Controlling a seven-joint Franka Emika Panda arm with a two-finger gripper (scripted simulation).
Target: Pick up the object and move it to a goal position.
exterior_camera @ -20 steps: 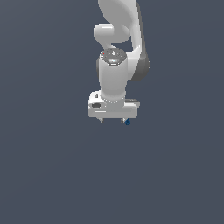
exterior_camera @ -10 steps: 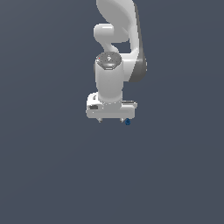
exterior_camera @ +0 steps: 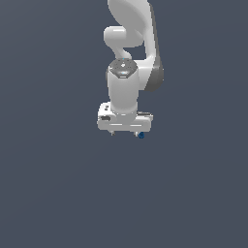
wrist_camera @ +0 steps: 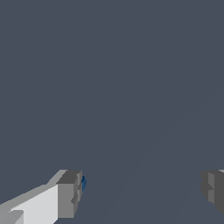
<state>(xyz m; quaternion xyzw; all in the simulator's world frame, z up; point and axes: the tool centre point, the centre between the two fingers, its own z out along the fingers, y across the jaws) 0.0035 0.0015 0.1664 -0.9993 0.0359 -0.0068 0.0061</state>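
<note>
One arm hangs over a plain dark floor, and everything here is best placed against its gripper. Starting at the exterior view's left, the first stubby finger pokes down from the white crossbar with nothing near it; then comes bare floor between the two tips; then the second finger, and just beside it, at the exterior view's right, sits the object, a tiny dark-blue blob. The wrist view shows the jaws spread wide, with a broad gap of floor between the pads, and the blue speck right against the tip of one pad, apparently at its inner face, though too little shows to be sure. To do the pick well, I judge the hand should slide sideways until the blob lies midway between the pads, settle low enough to catch so small a thing, and only then close. Closing now would likely nudge it away or pinch only its edge. The blob's shape is too small to make out, whether it touches the pad is unclear, and no goal marker is visible.
</note>
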